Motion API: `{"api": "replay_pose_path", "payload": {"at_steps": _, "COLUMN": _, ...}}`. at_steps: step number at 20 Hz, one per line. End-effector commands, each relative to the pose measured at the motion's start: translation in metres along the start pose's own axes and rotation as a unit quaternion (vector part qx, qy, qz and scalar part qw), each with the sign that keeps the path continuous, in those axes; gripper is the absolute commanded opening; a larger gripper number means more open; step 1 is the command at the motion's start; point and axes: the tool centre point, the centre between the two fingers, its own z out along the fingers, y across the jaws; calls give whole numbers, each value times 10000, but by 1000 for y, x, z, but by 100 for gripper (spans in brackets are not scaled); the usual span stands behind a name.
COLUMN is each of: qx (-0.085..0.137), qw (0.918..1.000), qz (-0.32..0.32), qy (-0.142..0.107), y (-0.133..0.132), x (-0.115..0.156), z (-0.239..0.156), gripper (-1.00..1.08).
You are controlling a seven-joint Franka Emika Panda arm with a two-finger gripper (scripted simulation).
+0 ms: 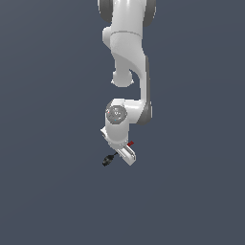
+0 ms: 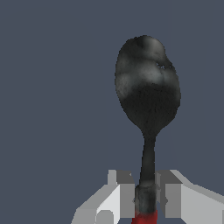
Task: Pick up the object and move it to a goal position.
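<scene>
The object is a small stick, red at one end and black with a rounded knob at the other. In the exterior view the object point(image 1: 108, 159) pokes out both sides of the white hand, its black knob toward the exterior view's left, its red tip near the hand's far side. My gripper point(image 1: 120, 152) is shut on its shaft. In the wrist view the object point(image 2: 148, 96) shows as a black spoon-like bulb on a thin neck, and the gripper point(image 2: 146, 200) clamps the neck between two grey fingers point(image 2: 126, 197), with red showing just below them.
The white arm point(image 1: 128, 57) hangs down from the top of the exterior view. A plain dark grey-blue surface lies all around, and no goal marker shows.
</scene>
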Motion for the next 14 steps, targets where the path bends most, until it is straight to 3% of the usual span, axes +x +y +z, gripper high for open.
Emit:
{"api": "replay_pose_path", "payload": {"at_steps": 1, "qx": 6, "qw": 10000, "qz": 0, "qy": 2, "y": 1, "x": -2, "z": -9, "gripper": -100}}
{"api": "replay_pose_path", "payload": {"at_steps": 14, "qx": 8, "qw": 10000, "qz": 5, "qy": -6, "y": 21, "x": -27, "z": -101, "gripper": -100}}
